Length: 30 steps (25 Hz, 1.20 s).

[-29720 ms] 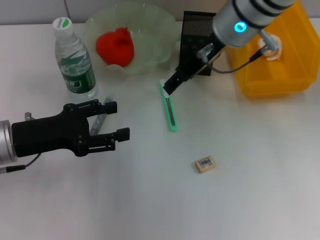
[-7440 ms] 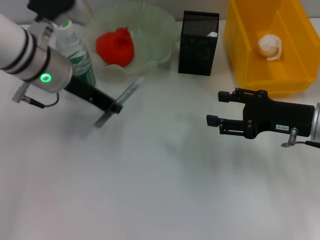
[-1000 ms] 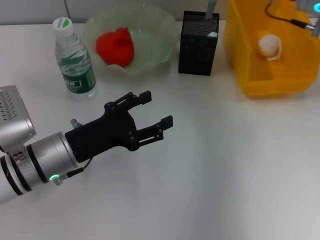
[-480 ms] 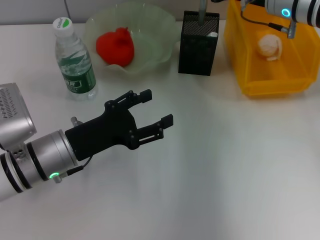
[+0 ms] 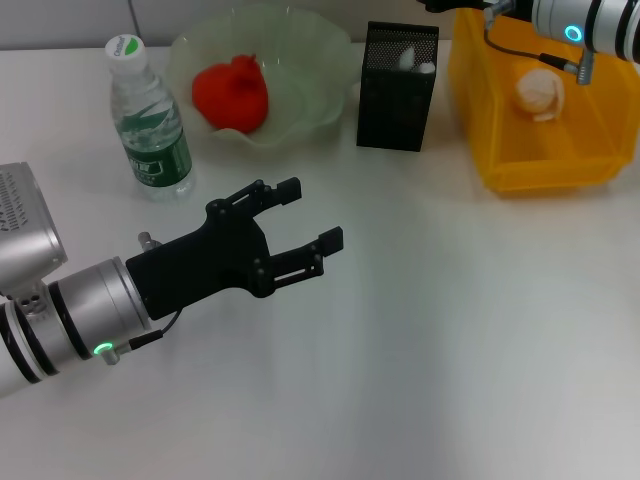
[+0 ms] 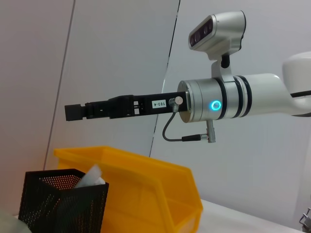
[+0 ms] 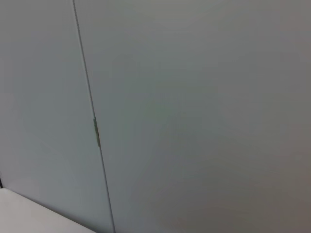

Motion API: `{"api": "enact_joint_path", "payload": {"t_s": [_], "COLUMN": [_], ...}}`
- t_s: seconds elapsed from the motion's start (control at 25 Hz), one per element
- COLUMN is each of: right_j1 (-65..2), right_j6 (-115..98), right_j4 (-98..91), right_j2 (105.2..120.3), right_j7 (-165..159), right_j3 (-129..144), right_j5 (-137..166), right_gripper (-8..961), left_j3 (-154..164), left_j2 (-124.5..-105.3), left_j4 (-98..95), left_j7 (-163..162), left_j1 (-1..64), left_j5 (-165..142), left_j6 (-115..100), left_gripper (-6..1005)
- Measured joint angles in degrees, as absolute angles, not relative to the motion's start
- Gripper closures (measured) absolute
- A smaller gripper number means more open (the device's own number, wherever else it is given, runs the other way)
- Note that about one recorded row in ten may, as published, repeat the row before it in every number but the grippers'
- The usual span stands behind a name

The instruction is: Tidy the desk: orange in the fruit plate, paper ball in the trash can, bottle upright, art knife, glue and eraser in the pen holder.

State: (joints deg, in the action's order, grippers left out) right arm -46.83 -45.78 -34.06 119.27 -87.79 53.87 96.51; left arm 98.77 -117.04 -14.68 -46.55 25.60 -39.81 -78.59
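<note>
The orange [image 5: 231, 93] lies in the glass fruit plate [image 5: 322, 58]. The bottle [image 5: 150, 118] stands upright at the far left. The paper ball [image 5: 539, 92] lies in the yellow trash bin [image 5: 545, 160]. The black mesh pen holder [image 5: 396, 92] has light items [image 5: 410, 60] showing at its top; no art knife, glue or eraser lies on the table. My left gripper [image 5: 311, 213] is open and empty over the table's middle. My right arm [image 5: 590, 20] reaches along the far edge above the bin; its gripper [image 6: 74, 111] shows in the left wrist view, above the pen holder [image 6: 63, 206].
The white table [image 5: 450, 330] stretches in front of and to the right of the left gripper. The bottle, plate, holder and bin stand in a row along the far edge. The bin also shows in the left wrist view [image 6: 155, 194].
The grey stick that stood up out of the pen holder no longer shows above it. My right arm has moved left along the far edge. My left gripper has barely moved.
</note>
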Motion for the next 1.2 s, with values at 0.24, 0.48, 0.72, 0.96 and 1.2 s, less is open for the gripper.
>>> {"api": "enact_joint_path", "payload": {"t_s": [0.24,0.48,0.72,0.96,1.2], "right_j1": [-46.7,-42.0,-33.1,-27.6,-27.1], "right_j6": [-45.5,-56.1,-79.1,-96.1,-97.0], "right_j4": [-34.2,-36.9,-39.0,-35.2,-31.9], "right_j2": [119.35,119.17,118.14,115.33,115.10], "right_j7": [-86.5,-84.1,-86.6,-85.3,-80.1], "right_j3": [53.3,53.4,53.0,53.1,53.6], "right_j5": [94.1,82.5,74.1,81.8,91.7], "right_gripper": [588,359,201,168,168], "left_j3": [99.0,99.1,99.0,98.7,98.2], "left_j2": [-116.89,-116.65,-115.44,-112.74,-109.92], "left_j4": [-14.7,-14.7,-14.8,-14.9,-15.2], "left_j7": [-46.6,-46.6,-49.1,-53.8,-59.6], "left_j1": [25.7,25.7,26.2,27.0,27.8], "left_j5": [-39.8,-40.4,-42.7,-46.8,-50.9], "left_j6": [-78.7,-80.1,-83.0,-86.6,-88.5], "left_gripper": [159,159,159,159,159]}}
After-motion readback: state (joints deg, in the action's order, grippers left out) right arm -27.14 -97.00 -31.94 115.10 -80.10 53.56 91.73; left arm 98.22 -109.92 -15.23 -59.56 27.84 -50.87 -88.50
